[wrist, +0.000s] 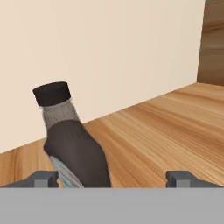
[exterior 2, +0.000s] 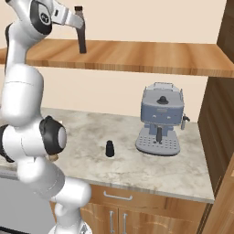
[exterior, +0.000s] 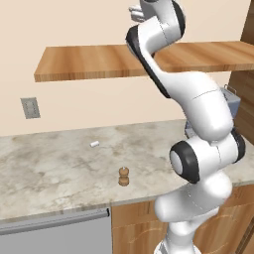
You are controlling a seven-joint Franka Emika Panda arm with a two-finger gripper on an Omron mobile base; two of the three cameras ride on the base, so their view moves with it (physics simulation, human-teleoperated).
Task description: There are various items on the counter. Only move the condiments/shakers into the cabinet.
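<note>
Up on the wood-grain cabinet (wrist: 166,118), the pincer (wrist: 113,178) stands apart beside the black-capped, dark syrup bottle (wrist: 72,144).

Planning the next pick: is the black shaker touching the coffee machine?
Apart. The right base view shows bare counter between the black shaker and the coffee machine.

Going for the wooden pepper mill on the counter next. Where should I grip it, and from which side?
Grip the wooden pepper mill around its narrower waist, coming straight down from above. It stands upright and alone on the counter, so fingers should fit either side.
</note>
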